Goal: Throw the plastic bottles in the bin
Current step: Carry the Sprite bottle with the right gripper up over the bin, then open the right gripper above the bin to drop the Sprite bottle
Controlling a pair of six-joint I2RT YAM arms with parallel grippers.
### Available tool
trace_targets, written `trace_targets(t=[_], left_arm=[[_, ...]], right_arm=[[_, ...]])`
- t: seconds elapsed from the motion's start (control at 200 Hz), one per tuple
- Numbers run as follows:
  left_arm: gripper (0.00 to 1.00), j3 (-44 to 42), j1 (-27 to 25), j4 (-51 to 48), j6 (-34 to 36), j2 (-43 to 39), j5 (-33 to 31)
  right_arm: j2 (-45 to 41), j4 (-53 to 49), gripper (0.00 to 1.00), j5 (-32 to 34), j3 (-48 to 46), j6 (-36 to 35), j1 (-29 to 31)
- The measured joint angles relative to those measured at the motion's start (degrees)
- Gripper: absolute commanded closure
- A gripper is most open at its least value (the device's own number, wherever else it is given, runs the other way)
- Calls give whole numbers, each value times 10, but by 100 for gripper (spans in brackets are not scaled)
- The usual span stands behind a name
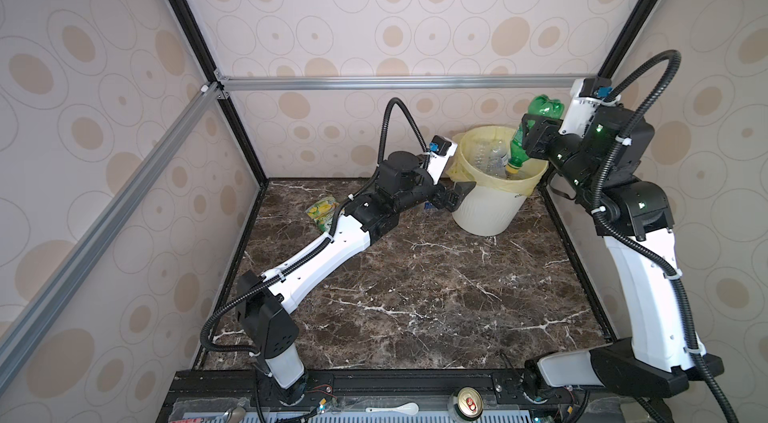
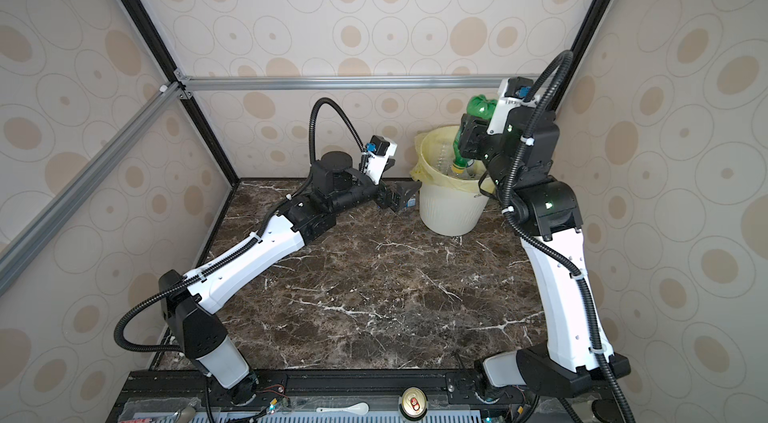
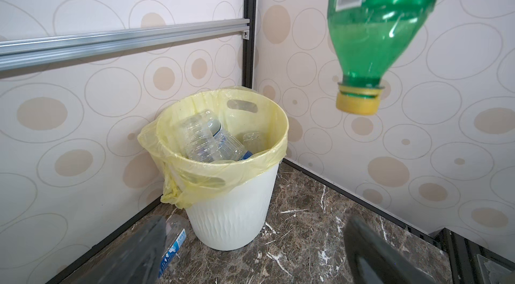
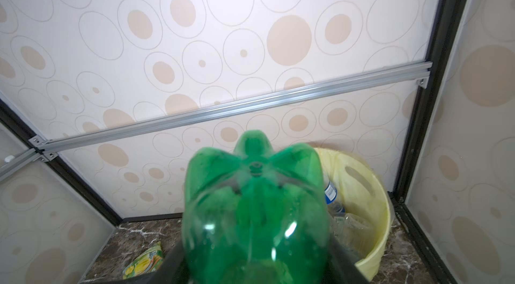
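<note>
A green plastic bottle (image 1: 540, 109) (image 2: 478, 107) (image 3: 381, 31) (image 4: 253, 213) with a yellow cap hangs cap-down over the bin's right rim. My right gripper (image 1: 534, 136) (image 2: 471, 138) (image 4: 256, 266) is shut on its body. The white ribbed bin (image 1: 486, 209) (image 2: 453, 209) (image 3: 231, 221) (image 4: 376, 240), lined with a pale yellow bag, stands in the back right corner. Clear bottles (image 3: 211, 140) (image 1: 494, 159) lie inside it. My left gripper (image 1: 457, 196) (image 2: 399, 194) (image 3: 256, 263) is open, low beside the bin's left side. A clear bottle with a blue label (image 3: 174, 240) lies on the floor next to one of its fingers.
A yellow-green snack packet (image 1: 322, 211) (image 4: 145, 264) lies on the marble floor at the back left, partly behind my left arm. A drink can (image 1: 467, 402) (image 2: 413, 404) stands on the front rail. Walls and black frame posts close in behind and beside the bin.
</note>
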Motion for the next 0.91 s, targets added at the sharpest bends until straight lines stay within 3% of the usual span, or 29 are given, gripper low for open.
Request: trace_targets(t=[0.075, 0.29, 0.355, 0.43, 0.495, 0.655, 0.905], left_arm=[[1, 0, 0, 0, 5, 0, -2], [1, -6, 0, -2, 12, 0, -11], [1, -16, 0, -3, 13, -2, -14], [1, -34, 0, -5, 13, -6, -16], [1, -52, 0, -5, 12, -11, -17], [1, -77, 0, -5, 6, -14, -17], [1, -86, 0, -4, -10, -19, -23]], right_arm=[[41, 2, 47, 6, 35, -7, -21], [295, -81, 1, 25, 282, -3, -99], [365, -126, 0, 30, 338, -2, -109], [395, -170, 0, 31, 339, 2, -112], [381, -178, 0, 29, 288, 3, -111], [248, -146, 0, 19, 91, 5, -109], [146, -96, 0, -5, 47, 11, -110]])
